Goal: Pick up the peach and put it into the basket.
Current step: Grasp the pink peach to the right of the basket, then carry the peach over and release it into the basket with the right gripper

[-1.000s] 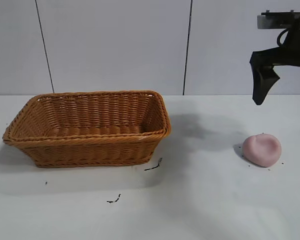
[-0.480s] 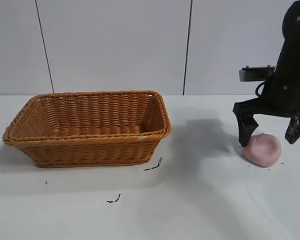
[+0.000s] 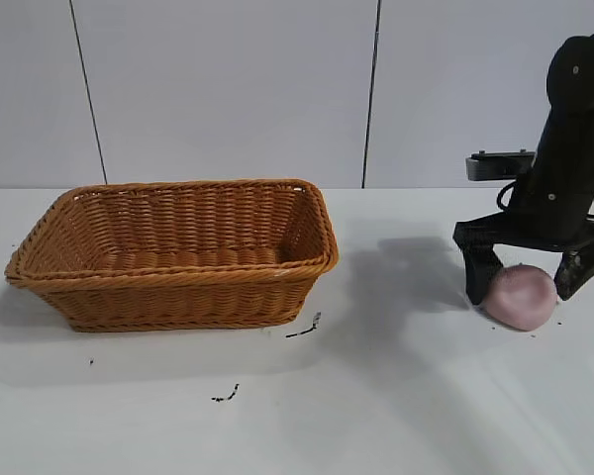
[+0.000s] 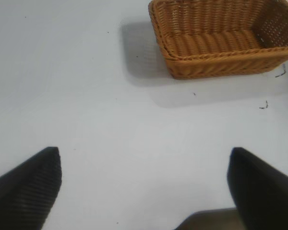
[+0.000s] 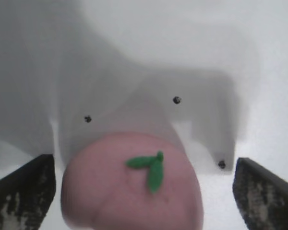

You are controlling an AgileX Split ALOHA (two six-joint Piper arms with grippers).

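The peach (image 3: 520, 296) sits on the white counter (image 3: 396, 396) at the right of the exterior frame, well apart from the basket (image 3: 173, 252), which fills the left half of that frame. The right end effector (image 3: 526, 275) is down at the counter with its fingers spread wide, one on each side of the peach; the finger toward the basket is touching or just beside the fruit, while the other stands a little off it. In the right wrist view the peach (image 5: 132, 187) lies between the two dark fingertips (image 5: 24, 189), not yet squeezed (a small green leaf (image 5: 150, 170) marks its top).

The left end effector (image 4: 144, 191) hangs released above bare counter, with the basket (image 4: 223, 36) in the upper right of its frame.
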